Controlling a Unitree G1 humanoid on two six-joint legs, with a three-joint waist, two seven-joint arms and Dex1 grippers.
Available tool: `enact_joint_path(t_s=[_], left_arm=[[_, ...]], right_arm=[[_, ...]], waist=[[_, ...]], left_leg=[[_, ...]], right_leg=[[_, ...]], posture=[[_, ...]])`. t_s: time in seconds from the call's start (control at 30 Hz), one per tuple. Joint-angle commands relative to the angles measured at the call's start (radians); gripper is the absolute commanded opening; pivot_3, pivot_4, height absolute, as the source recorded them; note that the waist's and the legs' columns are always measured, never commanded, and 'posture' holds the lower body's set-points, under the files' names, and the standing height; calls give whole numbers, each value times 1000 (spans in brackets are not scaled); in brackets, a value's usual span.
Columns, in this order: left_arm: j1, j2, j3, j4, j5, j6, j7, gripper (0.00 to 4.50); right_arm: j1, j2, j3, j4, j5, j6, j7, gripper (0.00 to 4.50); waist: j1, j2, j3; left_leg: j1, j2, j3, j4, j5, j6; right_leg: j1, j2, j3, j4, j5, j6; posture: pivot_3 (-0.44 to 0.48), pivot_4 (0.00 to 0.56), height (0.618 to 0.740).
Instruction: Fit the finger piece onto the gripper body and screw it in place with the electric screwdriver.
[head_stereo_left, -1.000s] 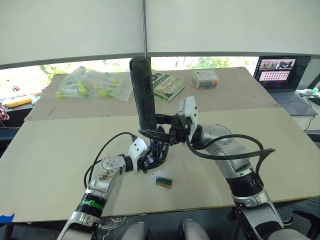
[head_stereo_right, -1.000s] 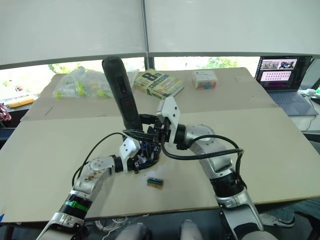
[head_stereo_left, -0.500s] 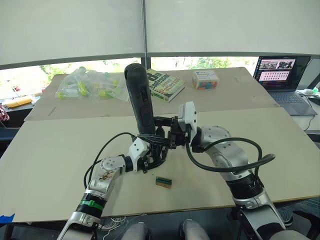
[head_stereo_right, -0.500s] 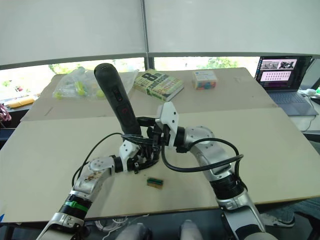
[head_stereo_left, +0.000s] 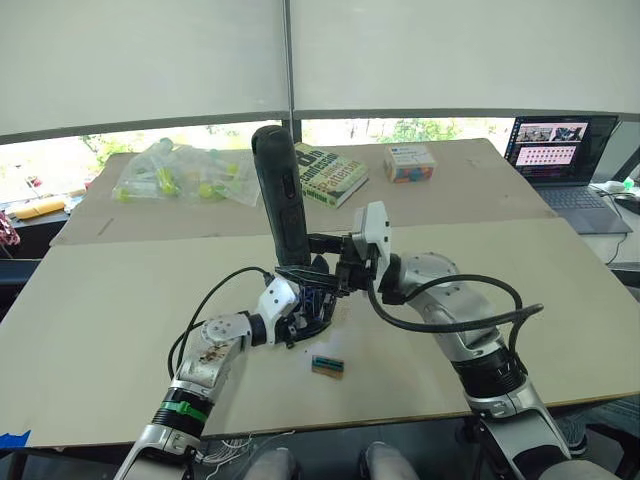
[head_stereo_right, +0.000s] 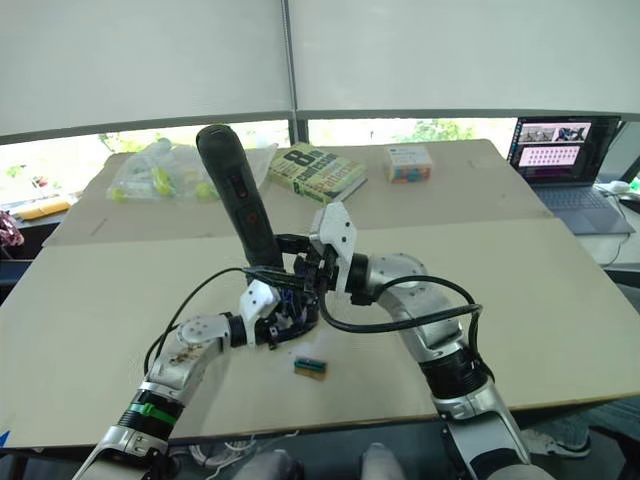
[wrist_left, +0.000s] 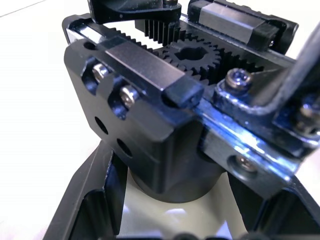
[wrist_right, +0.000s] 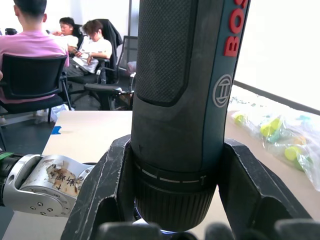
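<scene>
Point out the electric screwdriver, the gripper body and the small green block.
electric screwdriver (head_stereo_left: 281, 195): left eye view, mid-barrel.
gripper body (wrist_left: 165, 145): left wrist view, black housing's front face.
small green block (head_stereo_left: 327, 365): left eye view, its top.

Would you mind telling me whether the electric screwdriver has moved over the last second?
Yes. The electric screwdriver, held by the right gripper, has tilted: its rounded top end swung toward the robot's left, away from the book.

Bright daylight enters through a strip of window beneath drawn white blinds at the far side, lighting the pale desk (head_stereo_left: 110, 300) evenly with faint shadows, while the left wrist close-up shows soft blur and bluish glare on metal edges.
</scene>
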Motion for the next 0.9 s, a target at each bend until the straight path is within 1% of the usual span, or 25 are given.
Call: enact_joint_path(t_s=[0.03,0.3,0.47,0.53,0.67,0.9], left_arm=[[15,-1,-21,-21,-13,6,-30,2331],[12,-2,-20,-17,-14,6,-27,2331],[13,-4,-20,-19,-14,7,-26,2331],[13,-4,-20,-18,-14,7,-26,2331],[14,-5,-20,-17,-15,7,-26,2331],[14,-5,-22,-16,-16,7,-26,2331]], right_arm=[[70,-48,76,130,-97,136,-27,1956],[73,-59,89,137,-121,109,-22,1956],[76,-64,105,148,-151,59,-18,1956],[83,-59,112,138,-139,12,18,1956],[88,-40,107,115,-102,-11,53,1956],[81,-30,96,117,-95,10,47,1956]], waist=[[0,-1,-1],[1,-1,-4],[0,-1,-5],[0,-1,-5],[0,-1,-5],[1,-1,-4]], left_leg=[[1,0,0,0,0,0],[1,0,0,-1,-1,0],[1,0,0,-1,-1,0],[1,0,0,-2,-1,0],[1,0,0,-2,-1,0],[0,0,0,-2,-1,0]], right_leg=[[0,0,0,0,-1,1],[0,-1,0,0,-2,1],[0,-1,0,0,-2,2],[0,-1,0,0,-3,2],[0,-1,0,0,-4,3],[0,-2,0,0,-4,2]], posture=[[0,150,740],[0,150,740],[0,150,740],[0,150,740],[0,150,740],[0,150,740]])
